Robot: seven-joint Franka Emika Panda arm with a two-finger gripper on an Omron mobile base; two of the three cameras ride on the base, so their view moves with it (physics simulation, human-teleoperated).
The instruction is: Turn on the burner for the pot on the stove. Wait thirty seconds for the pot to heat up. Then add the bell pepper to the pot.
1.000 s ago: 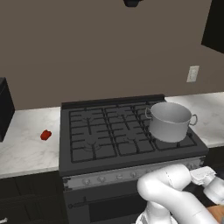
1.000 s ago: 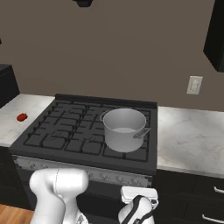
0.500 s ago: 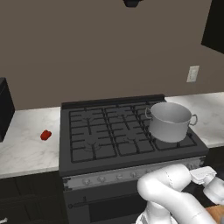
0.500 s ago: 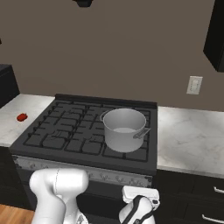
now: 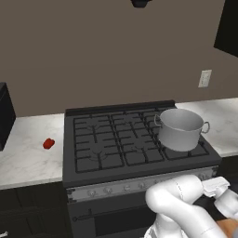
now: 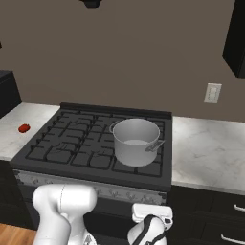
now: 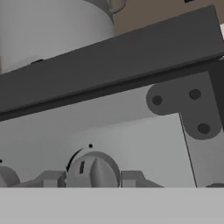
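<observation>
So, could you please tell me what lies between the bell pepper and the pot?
In the left base view, bare marble counter and then empty stove grates separate the bell pepper from the pot; nothing else sits between.

The left base view looks forward and down from behind the arm, with the stove (image 5: 135, 144) at centre frame, the pot (image 5: 180, 128) right of centre and the bell pepper (image 5: 48, 143) at mid left. The right base view faces the same stove (image 6: 95, 146) from the other side: the pot (image 6: 136, 141) sits at centre, the pepper (image 6: 24, 128) at the left edge. The hand view sits very close, looking up at a knob (image 7: 92, 170) on the stove's front panel, with the pot wall (image 7: 48, 30) at upper left.
</observation>
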